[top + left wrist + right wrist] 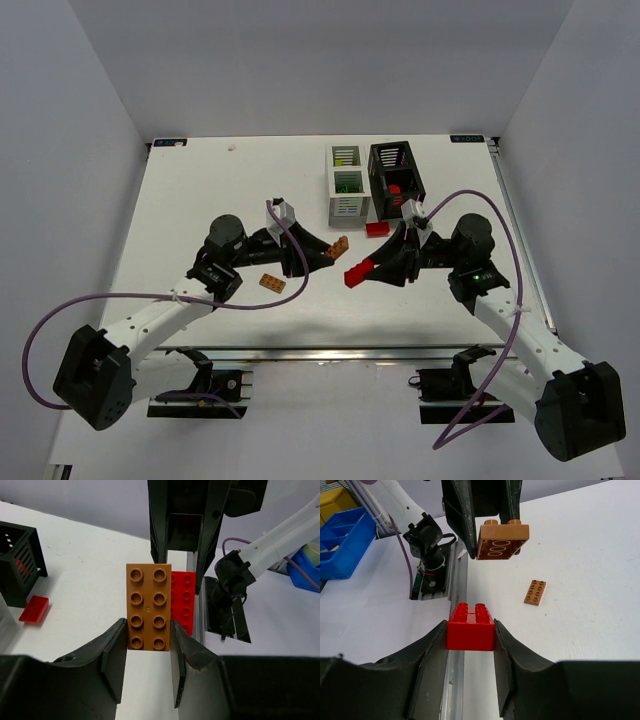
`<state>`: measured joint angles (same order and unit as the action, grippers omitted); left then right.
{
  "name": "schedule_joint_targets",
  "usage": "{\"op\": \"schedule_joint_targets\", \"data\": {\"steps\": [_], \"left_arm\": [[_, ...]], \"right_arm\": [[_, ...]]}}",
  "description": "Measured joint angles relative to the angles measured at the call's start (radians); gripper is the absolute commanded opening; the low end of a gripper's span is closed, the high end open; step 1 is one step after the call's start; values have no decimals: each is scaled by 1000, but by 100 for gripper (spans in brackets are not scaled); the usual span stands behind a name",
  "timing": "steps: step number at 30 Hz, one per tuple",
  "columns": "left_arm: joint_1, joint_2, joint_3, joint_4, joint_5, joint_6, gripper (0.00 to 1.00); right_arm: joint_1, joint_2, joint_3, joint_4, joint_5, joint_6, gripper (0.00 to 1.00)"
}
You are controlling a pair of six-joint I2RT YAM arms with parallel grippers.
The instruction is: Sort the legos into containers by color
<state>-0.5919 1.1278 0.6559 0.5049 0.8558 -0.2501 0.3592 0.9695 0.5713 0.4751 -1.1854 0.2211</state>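
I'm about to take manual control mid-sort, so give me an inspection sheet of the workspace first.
Surface: white table, nothing spilled.
Job's things: white box with green pieces inside; black box with red inside; loose orange brick and loose red flat brick lie on the table, the red one beside the black box.
Clutter: nothing seen.
Grippers: left gripper shut on held orange brick; right gripper shut on held red brick; the two face each other closely.
Cables: left purple cable and right purple cable loop off the arms, touching no bricks.
Surroundings: white enclosure walls; blue bins beyond the table.
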Motion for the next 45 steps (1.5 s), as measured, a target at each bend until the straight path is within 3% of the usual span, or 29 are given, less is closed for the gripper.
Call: {"op": "schedule_joint_targets", "data": {"steps": [3, 6, 13, 19, 27, 34, 37, 38, 41, 45], "left_arm": [[0, -5, -11, 1, -12, -3, 0], [1, -19, -15, 0, -48, -2, 0], [2, -46, -18, -5, -120, -2, 0], [2, -46, -18, -19, -139, 1, 0], [2, -86, -19, -33, -150, 3, 0], [2, -89, -19, -34, -151, 6, 0], [2, -89, -19, -35, -151, 6, 0], [2, -89, -19, -35, -151, 6, 0], [2, -89, -19, -35, -153, 6, 0], [2, -89, -19, -39, -153, 6, 0]], "right_arm": [[-3, 0, 11, -59, 25, -49, 0], [-11, 2, 48, -150, 156, -117, 0], [-21, 60, 121, -207, 652, -180, 0], [-75, 256, 285, -200, 983, -180, 0], [-131, 492, 464, -194, 1135, -171, 0], [-133, 589, 482, -196, 1149, -171, 0], [-136, 623, 505, -215, 1149, -172, 13], [-137, 632, 512, -217, 1149, -172, 32], [-145, 640, 517, -226, 1136, -172, 61], [-158, 640, 519, -239, 1111, -170, 75]]}}
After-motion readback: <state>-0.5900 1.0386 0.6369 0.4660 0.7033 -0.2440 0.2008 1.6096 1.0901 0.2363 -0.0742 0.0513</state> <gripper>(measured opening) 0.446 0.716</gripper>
